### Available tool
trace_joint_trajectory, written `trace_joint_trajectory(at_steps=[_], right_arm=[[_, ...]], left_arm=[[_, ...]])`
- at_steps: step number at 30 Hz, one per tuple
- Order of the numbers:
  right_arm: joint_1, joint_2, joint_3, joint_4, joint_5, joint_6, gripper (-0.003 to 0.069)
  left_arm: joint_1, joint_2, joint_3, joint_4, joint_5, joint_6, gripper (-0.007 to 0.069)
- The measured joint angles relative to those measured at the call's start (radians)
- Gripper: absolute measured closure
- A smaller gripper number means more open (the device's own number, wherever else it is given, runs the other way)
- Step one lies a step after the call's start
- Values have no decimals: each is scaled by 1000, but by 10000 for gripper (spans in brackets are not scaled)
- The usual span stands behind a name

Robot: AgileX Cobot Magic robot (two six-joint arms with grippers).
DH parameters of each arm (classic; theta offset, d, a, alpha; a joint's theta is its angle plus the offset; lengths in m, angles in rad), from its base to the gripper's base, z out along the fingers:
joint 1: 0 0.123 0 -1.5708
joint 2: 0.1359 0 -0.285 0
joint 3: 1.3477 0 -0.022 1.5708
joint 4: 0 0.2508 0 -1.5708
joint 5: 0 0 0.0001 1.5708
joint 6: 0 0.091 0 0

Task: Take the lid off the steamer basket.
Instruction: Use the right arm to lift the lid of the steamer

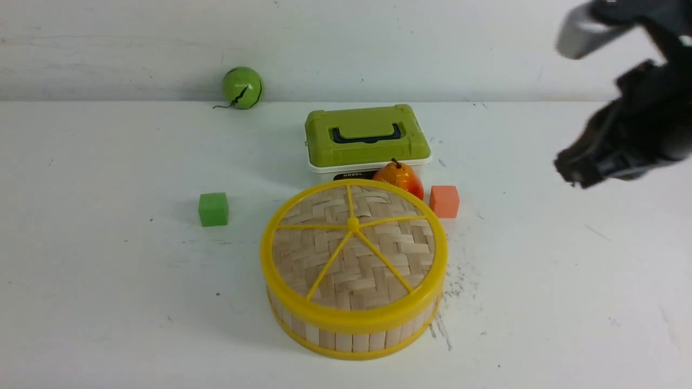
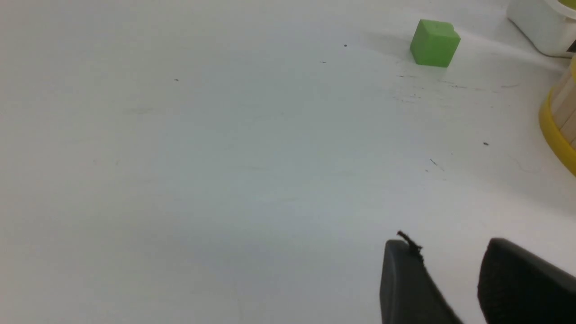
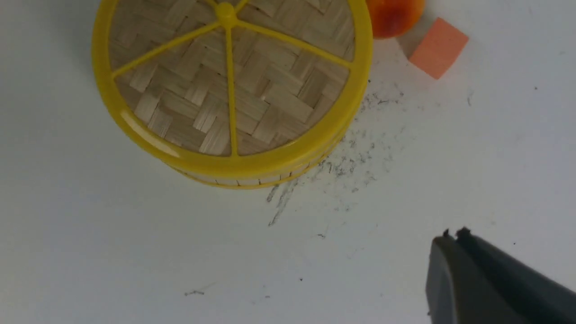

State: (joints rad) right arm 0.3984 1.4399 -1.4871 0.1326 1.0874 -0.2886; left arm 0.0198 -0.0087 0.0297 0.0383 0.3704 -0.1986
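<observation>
Two blocks (image 1: 213, 209), one lid (image 1: 354, 246).

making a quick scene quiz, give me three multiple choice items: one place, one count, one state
1. Which block stands to the right of the basket?
A) green
B) orange
C) blue

2. How many spokes cross the lid?
A) three
B) seven
C) five

3. The lid is:
A) on the basket
B) leaning on the box
C) upside down

1 B: the orange block sits right of the steamer basket.
2 C: five yellow spokes meet at the hub.
3 A: the lid covers the basket.
</observation>
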Motion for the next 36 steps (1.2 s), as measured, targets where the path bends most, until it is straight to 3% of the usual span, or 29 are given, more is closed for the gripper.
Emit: trace_joint_trajectory(at_steps=[7,13,14,15,20,29,32,36], right_arm=[[156,318,-307,-87,116,90,627],[183,573,-553,-35,152,96,415],[183,586,-564,-32,153,97,407],[185,631,-604,-28,153,97,340],[202,715,-651,-27,153,97,270],[222,769,-653,-32,154,97,344],[223,777,-656,-39,152,97,410],[230,777,-659,-53,152,97,553]], left_arm=[[0,0,0,0,0,0,385],[0,0,0,0,0,0,385],[0,0,0,0,0,0,385],[0,0,0,0,0,0,385],[0,0,0,0,0,0,386],[0,0,0,0,0,0,386],[0,0,0,0,0,0,386],[0,0,0,0,0,0,386]])
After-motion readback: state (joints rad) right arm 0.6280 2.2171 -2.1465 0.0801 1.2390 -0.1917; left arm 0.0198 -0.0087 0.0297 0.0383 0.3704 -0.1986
